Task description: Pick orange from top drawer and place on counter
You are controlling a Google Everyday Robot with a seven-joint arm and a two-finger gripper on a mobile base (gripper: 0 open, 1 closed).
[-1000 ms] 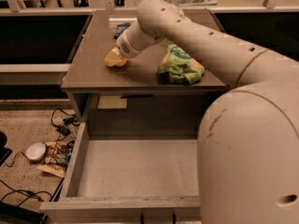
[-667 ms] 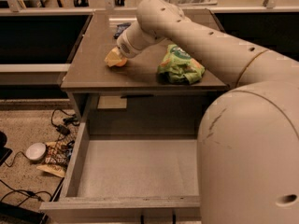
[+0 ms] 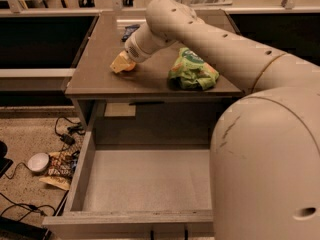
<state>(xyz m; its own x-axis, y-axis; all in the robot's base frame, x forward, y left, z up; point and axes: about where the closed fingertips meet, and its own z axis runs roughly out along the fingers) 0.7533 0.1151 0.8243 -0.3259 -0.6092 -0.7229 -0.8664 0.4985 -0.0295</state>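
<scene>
My claw [image 3: 120,64] sits low over the counter [image 3: 98,78], the arm [image 3: 210,39] stretched forward and bent down at the wrist. The orange [image 3: 129,67] is right at its tip; I cannot tell whether it is gripped. A green bag [image 3: 193,72] lies to the claw's right, and the top drawer [image 3: 80,176] is open below. My claw has opened since a second ago.

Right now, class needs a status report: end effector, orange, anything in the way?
End effector low over the counter, against the orange. Top drawer open, orange out of it. Green bag on counter, apart from the orange.
</scene>
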